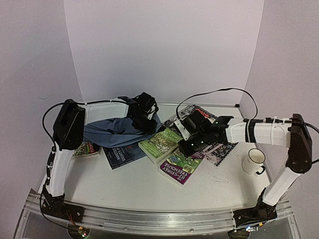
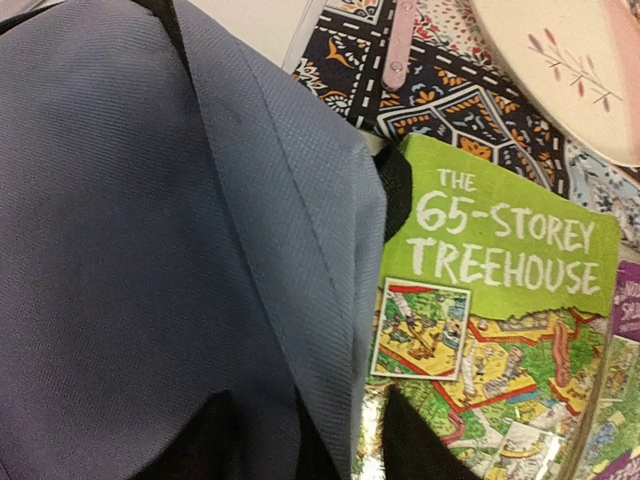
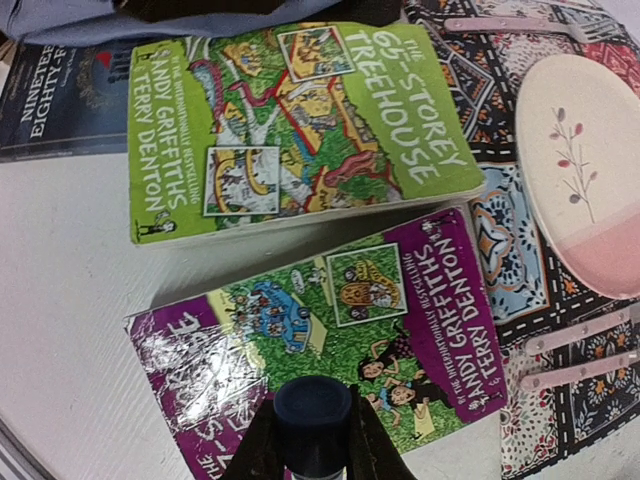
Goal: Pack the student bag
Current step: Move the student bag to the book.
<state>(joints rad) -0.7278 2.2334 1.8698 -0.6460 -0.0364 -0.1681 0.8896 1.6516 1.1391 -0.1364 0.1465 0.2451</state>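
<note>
Sagging grey-blue student bag (image 1: 112,130) hangs pinched by left hand (image 2: 300,445); right hand (image 3: 313,450) grips cylinder (image 3: 312,403).

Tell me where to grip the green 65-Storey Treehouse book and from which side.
Take the green book by its long page edge, coming from the side of the purple book. That edge shows its pages with shadow beneath, seemingly propped slightly off the table, while the opposite long edge is tucked against the student bag.
</note>
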